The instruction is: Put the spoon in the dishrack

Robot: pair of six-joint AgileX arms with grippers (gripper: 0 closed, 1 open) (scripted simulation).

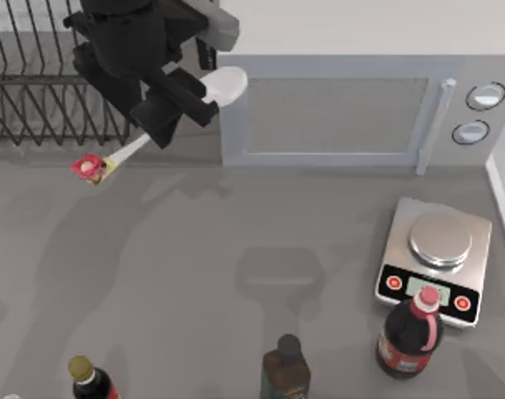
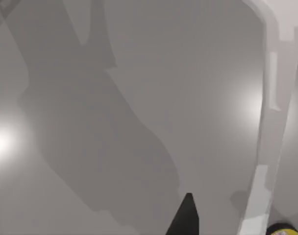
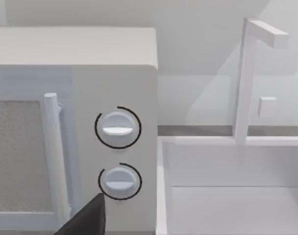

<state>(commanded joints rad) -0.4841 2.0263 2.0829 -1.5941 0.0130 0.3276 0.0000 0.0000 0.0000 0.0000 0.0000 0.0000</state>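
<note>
My left arm reaches over the top view's upper left, its left gripper (image 1: 182, 104) clamped across the handle of the spoon (image 1: 223, 86), holding it between the dishrack (image 1: 36, 100) and the microwave (image 1: 335, 108). The spoon's long axis runs diagonally in the top view: its white bowl points up and right toward the microwave door's corner, its red-and-yellow knob down and left, just off the rack's front edge. The right gripper (image 3: 85, 220) faces the microwave's two dials; I cannot tell its opening.
</note>
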